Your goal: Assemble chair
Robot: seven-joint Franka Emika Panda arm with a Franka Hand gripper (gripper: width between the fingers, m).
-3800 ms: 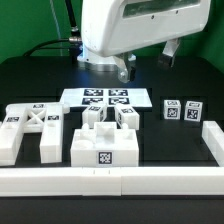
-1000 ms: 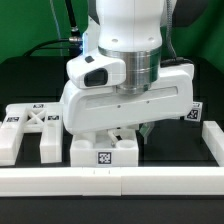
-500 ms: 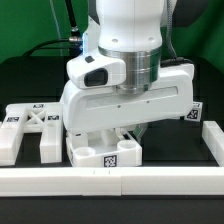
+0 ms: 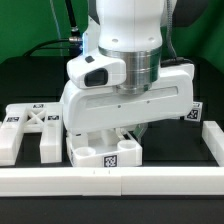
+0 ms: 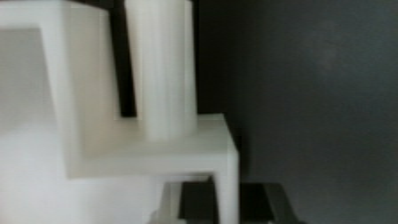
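The arm [image 4: 120, 70] fills most of the scene, bent low over the black table [image 4: 30, 80]. A long white rail [image 4: 110, 182] runs along the front edge. Just behind it lies the seat [image 4: 92, 154], slightly askew, its tag facing the front, right under the arm. The X panel [image 4: 30, 122] lies at the exterior view's left, and a leg block [image 4: 190, 112] at the right. The gripper [image 4: 127, 137], down at the seat, is pressed together; it pinches the seat.
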